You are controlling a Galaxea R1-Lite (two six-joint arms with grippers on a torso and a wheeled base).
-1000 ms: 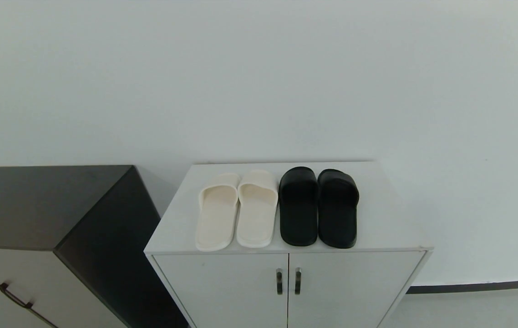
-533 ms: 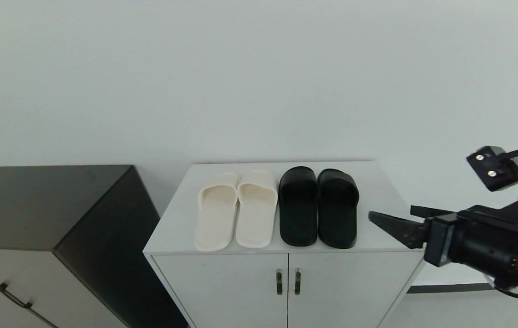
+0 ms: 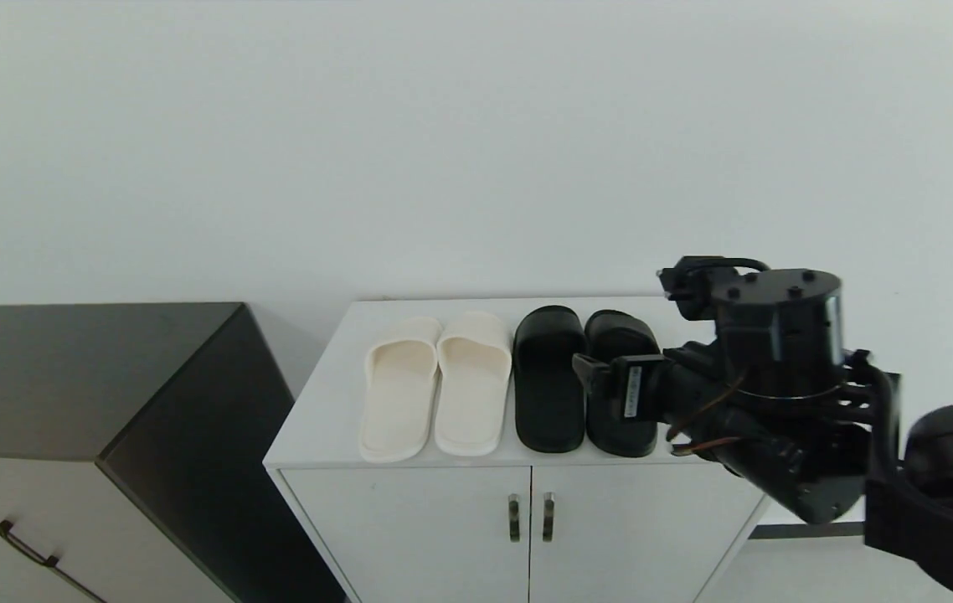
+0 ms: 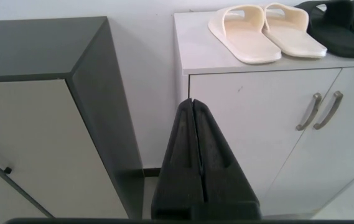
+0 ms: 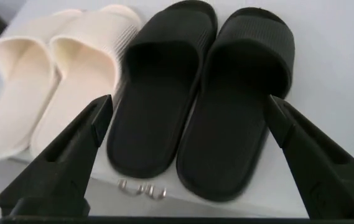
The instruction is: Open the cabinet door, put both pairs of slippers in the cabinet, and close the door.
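Observation:
A white cabinet (image 3: 317, 419) stands with both doors shut, its two metal handles (image 3: 514, 517) side by side at the middle. On its top lie a cream pair of slippers (image 3: 435, 385) and, to their right, a black pair of slippers (image 3: 548, 381). My right gripper (image 3: 598, 377) hovers over the right black slipper. In the right wrist view my right gripper (image 5: 188, 99) is open wide, its fingers (image 5: 71, 162) spanning the black pair (image 5: 195, 81). My left gripper (image 4: 192, 109) is shut and empty, low and to the left of the cabinet doors (image 4: 257, 118).
A dark-topped cabinet (image 3: 91, 377) with a pale drawer front stands close on the left, with a narrow gap to the white cabinet. A plain wall runs behind. Bare floor (image 3: 811, 569) lies to the right of the white cabinet.
My right arm has swung in from the right edge to above the black slippers on the cabinet top. Slippers and doors have not moved.

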